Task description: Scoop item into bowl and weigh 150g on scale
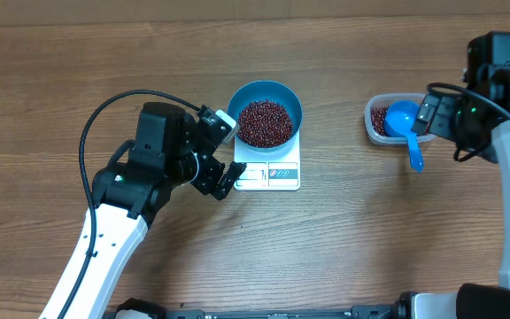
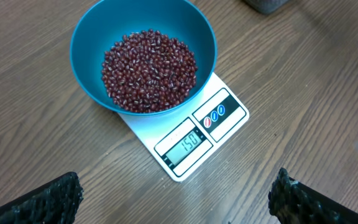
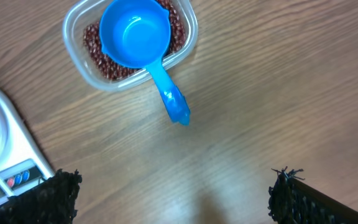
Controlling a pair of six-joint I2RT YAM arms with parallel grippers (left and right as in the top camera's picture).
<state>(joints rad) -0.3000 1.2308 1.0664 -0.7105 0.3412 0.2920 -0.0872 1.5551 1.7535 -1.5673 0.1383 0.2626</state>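
The teal-blue bowl (image 1: 289, 99) (image 2: 86, 37) stands on the white scale (image 1: 268, 174) (image 2: 229, 109) and holds a heap of red-brown beans (image 1: 265, 122) (image 2: 149, 70). The scale's display reads 150. My left gripper (image 1: 226, 152) (image 2: 176, 202) hovers just left of the scale, open, with only bare table between its fingers (image 2: 48, 200). My right gripper (image 1: 427, 117) (image 3: 173, 199) hangs open and empty just right of the tub, apart from it. A corner of the scale (image 3: 5, 165) shows in the right wrist view.
A clear plastic tub (image 1: 374, 124) (image 3: 73, 31) with more beans (image 3: 98, 53) sits at the right. The bright blue scoop (image 1: 403, 120) (image 3: 134, 32) rests in it, empty, its handle (image 3: 171, 99) sticking out over the table.
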